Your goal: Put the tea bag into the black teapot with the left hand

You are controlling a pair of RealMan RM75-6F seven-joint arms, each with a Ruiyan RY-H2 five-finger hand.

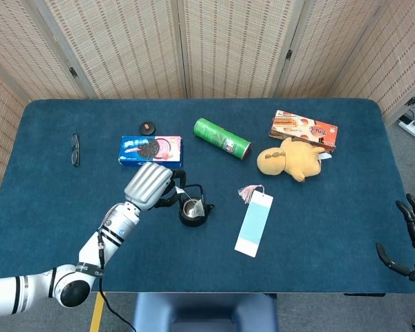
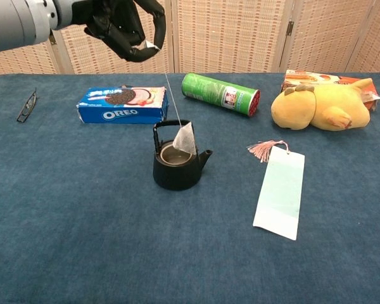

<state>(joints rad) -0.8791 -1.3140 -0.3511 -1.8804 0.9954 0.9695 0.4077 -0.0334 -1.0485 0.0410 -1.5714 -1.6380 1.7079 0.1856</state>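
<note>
1. Dangling on a thin string, the pyramid-shaped tea bag (image 2: 185, 139) is hanging right over the round black teapot (image 2: 176, 166).
2. Left hand (image 2: 123, 25) is pinching the string's paper tag.
3. Right hand (image 1: 411, 232) is sitting with fingers apart, holding nothing.

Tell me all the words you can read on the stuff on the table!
"OREO" on the blue cookie box.
Green can: label print too small to read.
Orange box: lettering too blurred to read.
Bookmark, teapot and tea bag: no text that I can see.
</note>
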